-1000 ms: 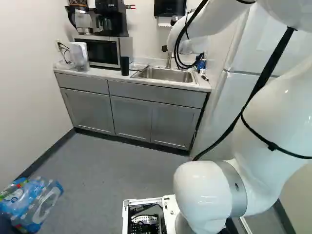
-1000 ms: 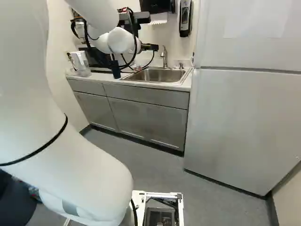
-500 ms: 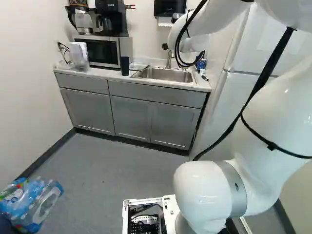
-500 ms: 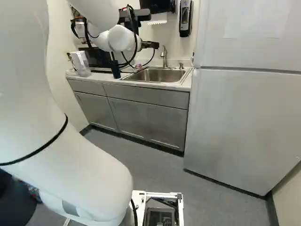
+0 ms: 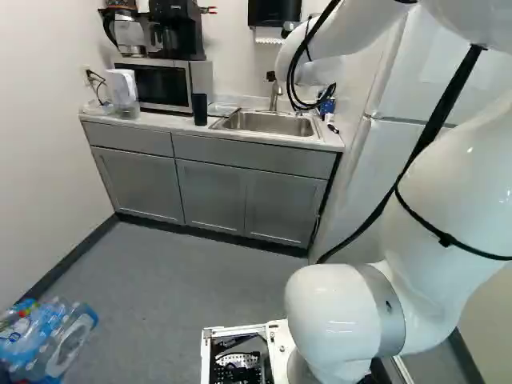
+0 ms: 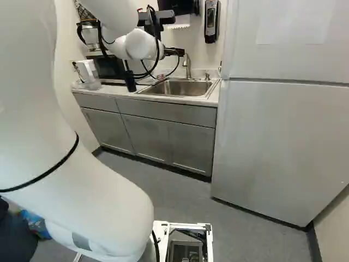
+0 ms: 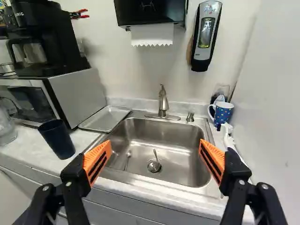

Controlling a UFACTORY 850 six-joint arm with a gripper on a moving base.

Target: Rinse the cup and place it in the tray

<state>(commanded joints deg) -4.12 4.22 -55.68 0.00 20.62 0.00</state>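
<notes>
Your fingers [image 7: 99, 152] stand wide, holding nothing, facing the sink [image 7: 189, 161]; the dark cup [image 7: 57, 139], probably your target, stands upright on the surface [image 7: 29, 144] to their left, just left of the tray [image 7: 105, 118]. Mind the refrigerator [image 6: 278, 147] at right as you swing left.

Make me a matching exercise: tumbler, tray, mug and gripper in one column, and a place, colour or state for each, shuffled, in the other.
Column one:
1. Tumbler
2. Tray
3. Mug
4. Gripper

Column two:
A. Blue with coloured dots
B. Open, with nothing held
C. Plain and dark, upright on the counter
D. Silvery and flat, between the microwave and the sink

Right pairs: 1-C, 2-D, 3-A, 4-B
</notes>
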